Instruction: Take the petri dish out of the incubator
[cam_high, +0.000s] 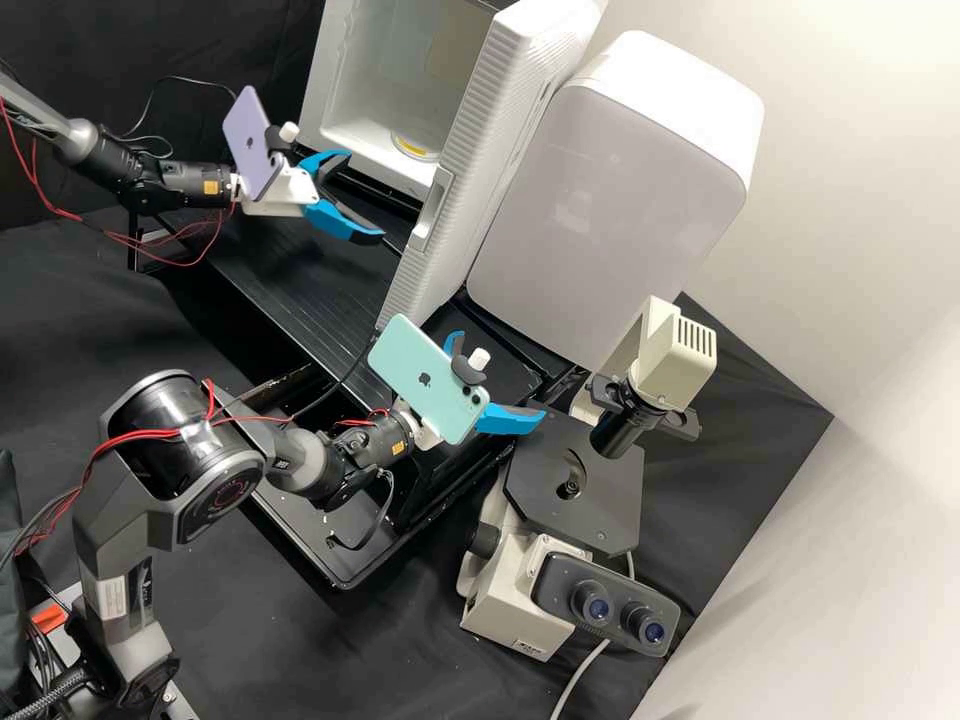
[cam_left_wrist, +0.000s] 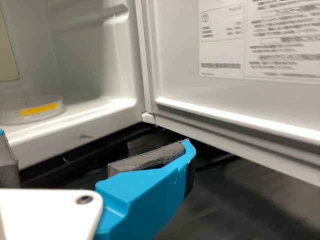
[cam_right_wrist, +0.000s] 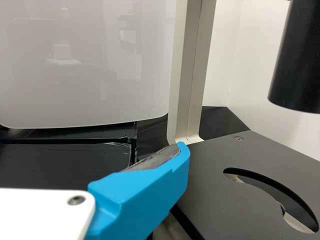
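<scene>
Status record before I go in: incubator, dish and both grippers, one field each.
incubator: door open
petri dish: on the incubator's floor, near the opening, untouched
left gripper: open, empty, outside, just before the opening
right gripper: open, empty, beside the microscope stage

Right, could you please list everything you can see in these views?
Box-shaped incubator: one, white, bench's far side, door open.
Round plastic petri dish: one, clear with yellow label, inside the incubator.
Microscope: one, white with black stage, beside the door.
Ridged tray: one, black, under the incubator.
Smartphones: two, lilac and mint, one on each wrist.
Left gripper: one, blue jaws open, before the incubator's opening.
Right gripper: one, blue jaws open, by the microscope's stage.
</scene>
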